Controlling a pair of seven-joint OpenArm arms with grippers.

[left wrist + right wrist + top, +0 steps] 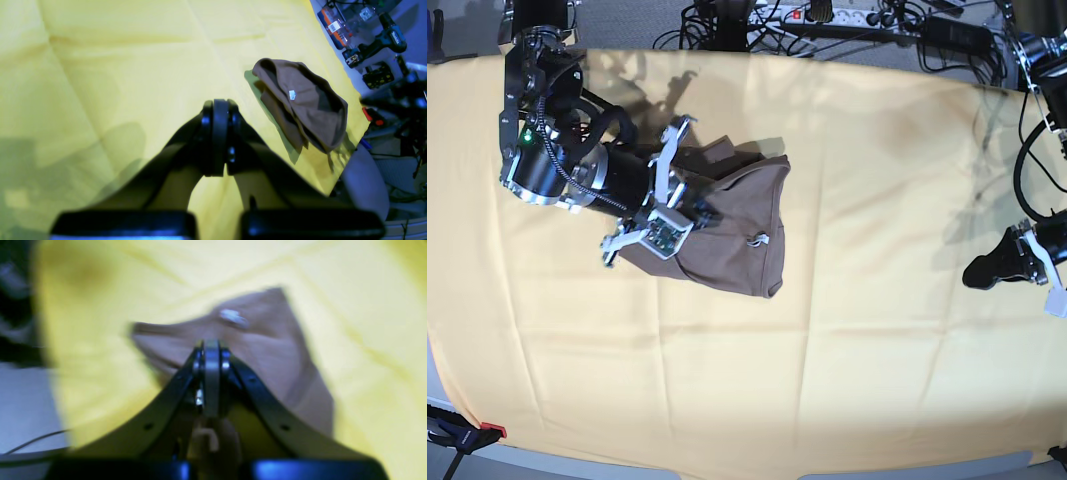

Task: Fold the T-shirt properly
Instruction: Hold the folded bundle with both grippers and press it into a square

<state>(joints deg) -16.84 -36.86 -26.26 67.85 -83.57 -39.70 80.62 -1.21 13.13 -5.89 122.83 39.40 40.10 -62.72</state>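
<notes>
Left jaws: pressed together, nothing between them.
Left gripper (216, 110): above bare yellow cloth (116, 73), well apart from the garment; in the base view near the right edge (989, 268).
Right jaws: closed flat against each other; no fabric seen pinched between them.
Right gripper (211, 351): over the near part of the T-shirt (267, 340); held well above the fabric, not touching it.
T-shirt position: bunched in a rough folded heap (732, 235) on the cloth's left half in the base view, partly hidden under the right arm.
Tag: small white patch (292, 94) facing up on the brown fabric.
Beyond the cloth edge: cordless drill (383, 41) and cables.
</notes>
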